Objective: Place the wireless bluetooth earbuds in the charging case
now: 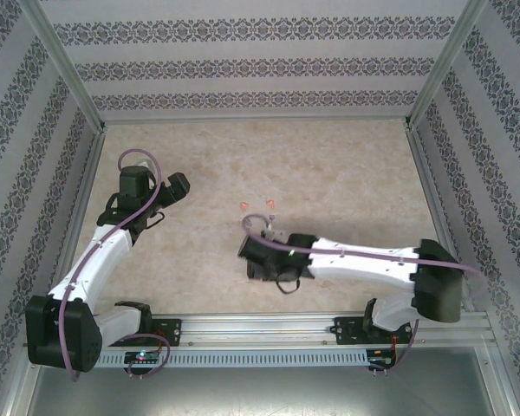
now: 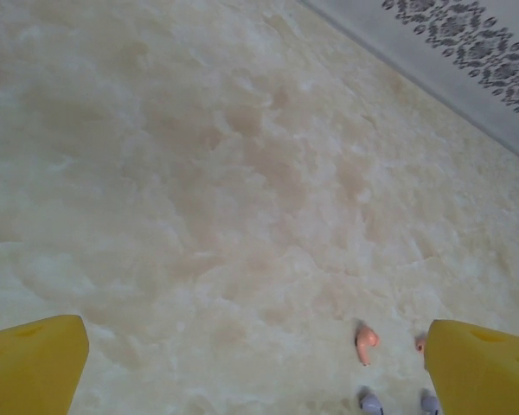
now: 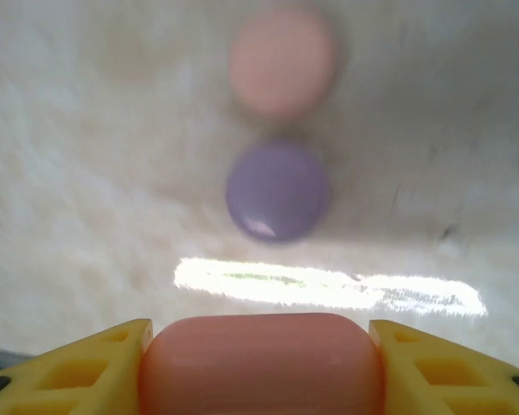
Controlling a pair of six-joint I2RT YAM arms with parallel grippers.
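Note:
My right gripper is shut on a coral-red charging case, whose closed, rounded body spans the gap between the yellow fingers. Ahead of it on the table lie a purple case and, farther off, a pale pink case, both closed. In the left wrist view an orange-pink earbud lies on the table, and a second one peeks out beside the right finger. Two purple earbuds sit at the bottom edge. My left gripper is open and holds nothing. From above, two reddish earbuds lie between the grippers.
The table is a pale marbled surface enclosed by patterned walls with metal posts. The left gripper hovers left of the earbuds, and the right gripper sits just below them. A metal rail runs along the near edge.

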